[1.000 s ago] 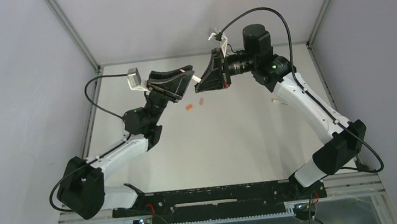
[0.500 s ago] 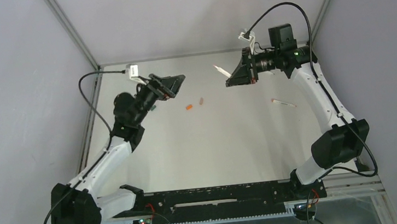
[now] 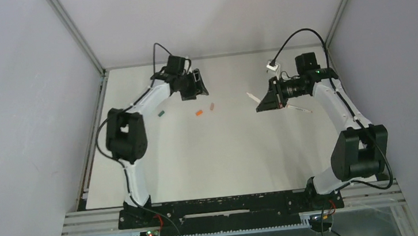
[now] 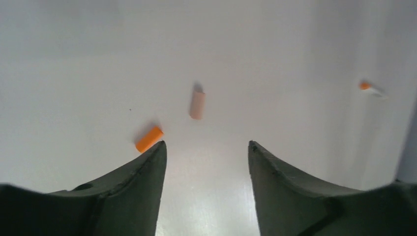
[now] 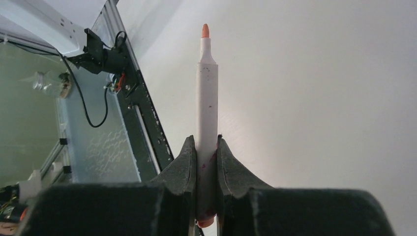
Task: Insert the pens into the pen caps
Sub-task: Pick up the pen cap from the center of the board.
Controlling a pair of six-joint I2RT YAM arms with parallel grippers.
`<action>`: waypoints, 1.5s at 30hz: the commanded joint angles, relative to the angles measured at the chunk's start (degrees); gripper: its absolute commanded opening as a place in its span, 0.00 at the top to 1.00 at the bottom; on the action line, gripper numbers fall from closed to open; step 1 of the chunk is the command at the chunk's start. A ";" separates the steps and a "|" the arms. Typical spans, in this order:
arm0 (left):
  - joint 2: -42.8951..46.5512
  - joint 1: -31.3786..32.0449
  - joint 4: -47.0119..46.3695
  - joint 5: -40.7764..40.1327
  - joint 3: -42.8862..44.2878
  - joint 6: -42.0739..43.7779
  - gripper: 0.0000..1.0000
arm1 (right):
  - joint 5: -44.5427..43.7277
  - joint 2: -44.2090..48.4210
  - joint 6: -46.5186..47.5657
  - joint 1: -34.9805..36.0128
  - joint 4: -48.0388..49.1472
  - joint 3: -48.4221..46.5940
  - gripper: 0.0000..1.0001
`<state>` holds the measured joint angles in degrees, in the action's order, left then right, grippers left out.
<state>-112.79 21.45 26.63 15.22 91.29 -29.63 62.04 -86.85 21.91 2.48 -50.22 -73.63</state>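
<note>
Pen (image 3: 253, 97) from above: pinched tight in my right gripper (image 3: 262, 102), and my arms have swung apart. Left wrist: my left gripper (image 4: 206, 147) hangs wide, empty, over the orange cap (image 4: 149, 139). Right wrist: orange tip bare, so capping comes next.

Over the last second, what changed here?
The right end effector, still shut on the orange-tipped pen, carried it away from the other arm, rightward and nearer. The left end effector turned to face down and now stands open and empty over the orange cap and pinkish cap. Those caps and the loose pen stayed put.
</note>
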 commanded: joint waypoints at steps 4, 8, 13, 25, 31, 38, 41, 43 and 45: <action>-15.89 3.84 22.44 -7.99 25.08 8.59 0.51 | 3.28 3.53 0.37 -5.62 5.28 -0.09 1.00; -21.08 4.68 24.83 -7.70 31.46 8.80 0.63 | 4.14 4.11 0.02 -6.21 6.76 1.80 1.00; -24.40 5.40 25.50 -6.39 33.99 8.86 0.64 | 5.03 4.06 -0.22 -6.75 7.21 2.43 1.00; -28.60 6.80 25.73 -7.46 35.21 8.41 0.70 | 6.44 4.57 -0.63 -7.49 7.16 2.43 1.00; -30.42 7.62 27.99 -10.98 37.63 8.40 0.82 | 6.60 4.92 -0.73 -7.67 7.37 2.67 1.00; -27.24 9.03 30.35 -13.98 32.95 11.78 0.89 | 6.69 5.02 -0.69 -7.75 7.43 2.74 1.00; -21.41 9.84 29.69 -15.06 24.56 13.01 0.90 | 6.69 5.02 -0.71 -7.75 7.54 2.87 1.00; -17.09 10.04 27.59 -15.09 18.48 13.42 0.90 | 6.62 5.02 -0.72 -7.75 7.60 2.96 1.00; -12.83 10.17 25.31 -15.05 9.89 13.45 0.90 | 6.69 4.87 -0.78 -7.75 7.69 3.04 1.00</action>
<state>-133.78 30.96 51.96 1.83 112.38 -18.79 67.24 -83.77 21.52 -4.91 -43.81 -71.07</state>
